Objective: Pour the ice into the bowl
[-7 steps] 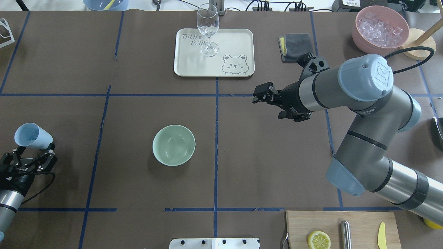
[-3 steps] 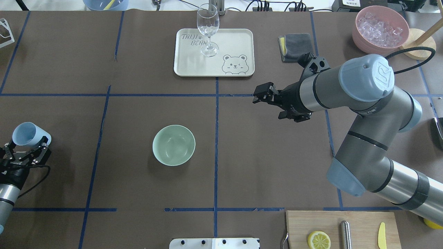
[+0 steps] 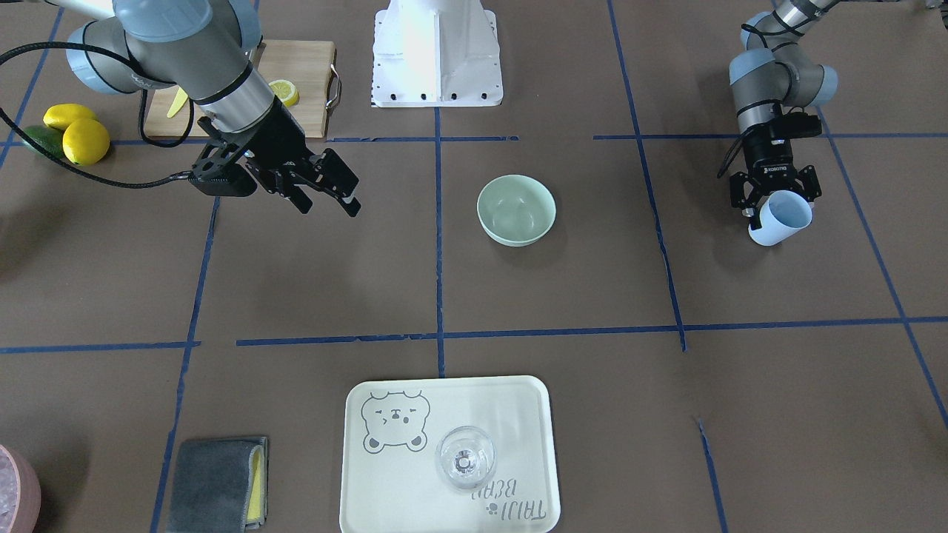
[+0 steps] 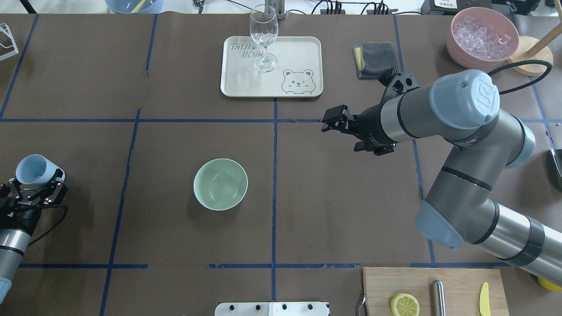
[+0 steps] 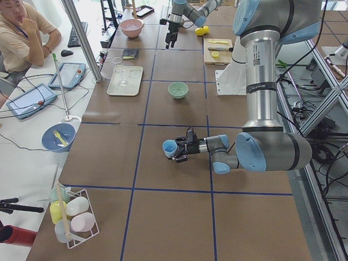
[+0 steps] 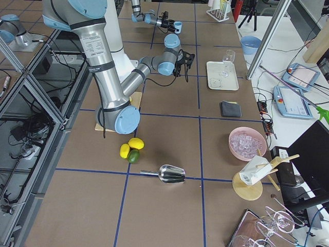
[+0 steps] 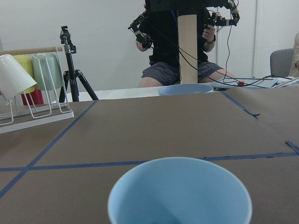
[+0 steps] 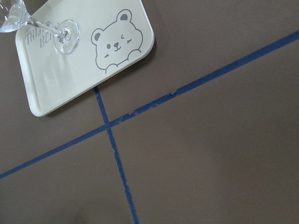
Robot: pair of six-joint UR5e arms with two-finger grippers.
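Desk (image 4: 175, 79): brown covering, divided into sections by blue tape lines.
Right arm (image 4: 461, 145): reaches from the near right corner toward the middle of the desk, above the surface.
Left arm (image 3: 774, 81): low at the robot's far left edge of the desk.
Cutting board (image 4: 456, 289): wooden, at the near right edge, carrying a lemon half (image 4: 404, 304), a metal rod and a yellow knife.
Tray (image 4: 303, 52): cream, with a bear drawing, at the far middle; a clear wine glass (image 4: 264, 35) stands upright on it.
Pink container (image 4: 456, 48): far right corner, beside a round wooden stand.
Ice (image 4: 482, 36): a heap of clear cubes lying in the pink container.
Bowl (image 4: 220, 184): pale green, upright, left of the central tape line; it looks bare inside, and is well apart from both arms.
Cloth (image 4: 375, 59): grey, folded, between tray and pink container.
Right hand (image 4: 336, 122): fingers spread apart, gripping nothing, hanging over bare desk right of the central tape line.
Left hand (image 3: 773, 198): fingers open around a light blue cup (image 3: 779, 217), which tilts outward, its mouth turned away from the arm.
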